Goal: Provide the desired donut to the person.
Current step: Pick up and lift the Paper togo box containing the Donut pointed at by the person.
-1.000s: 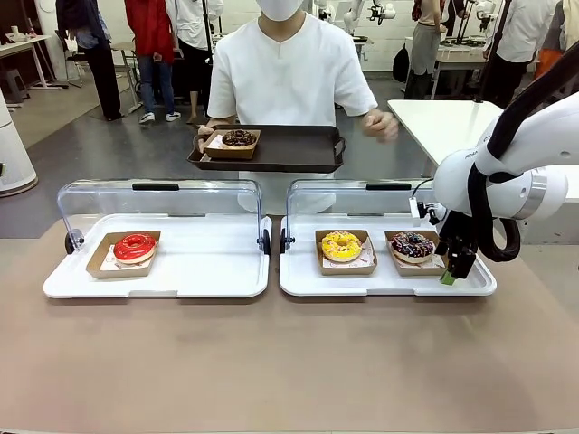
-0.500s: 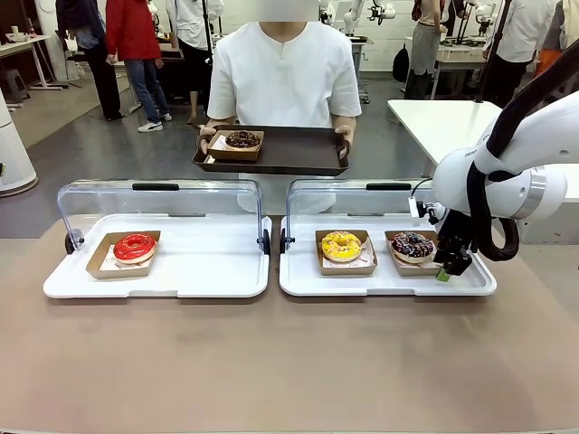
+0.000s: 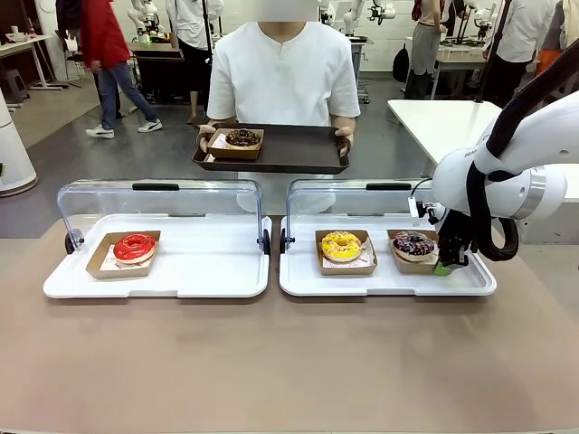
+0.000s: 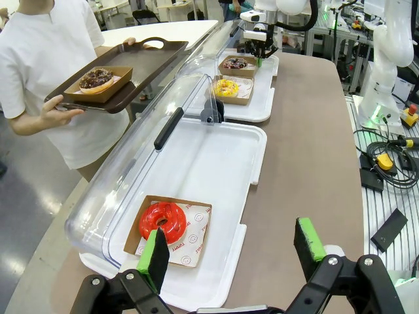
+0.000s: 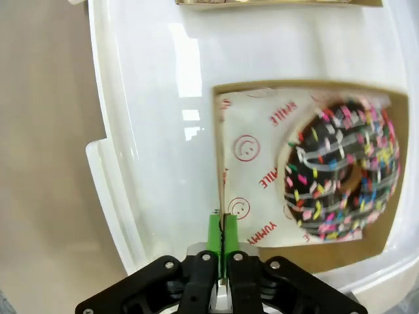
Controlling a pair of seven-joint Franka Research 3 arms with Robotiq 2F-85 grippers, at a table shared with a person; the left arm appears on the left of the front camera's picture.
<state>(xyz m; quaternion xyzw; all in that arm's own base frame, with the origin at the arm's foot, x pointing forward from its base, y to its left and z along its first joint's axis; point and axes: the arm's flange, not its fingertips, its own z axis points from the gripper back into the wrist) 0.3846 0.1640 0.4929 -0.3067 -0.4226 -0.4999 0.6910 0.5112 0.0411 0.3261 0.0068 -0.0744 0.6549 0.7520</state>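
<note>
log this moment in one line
right tool: shut on sprinkle-donut carton | left tool: open | person: holds brown tray with chocolate donut

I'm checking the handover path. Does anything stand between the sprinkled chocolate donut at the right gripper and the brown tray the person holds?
Yes: the clear plastic lid stands upright along the white tray's far edge, between the sprinkled chocolate donut and the brown tray the person holds. Lift over it, probably.

1. Right arm [image 3: 507, 172] comes in from the right side, wrist bent so the right gripper [image 3: 442, 268] points down.
2. Its green pads are pinched tight on the wall of a cardboard tray [image 5: 327, 254].
3. Left gripper [image 4: 232, 247] hangs with its jaws spread wide.
</note>
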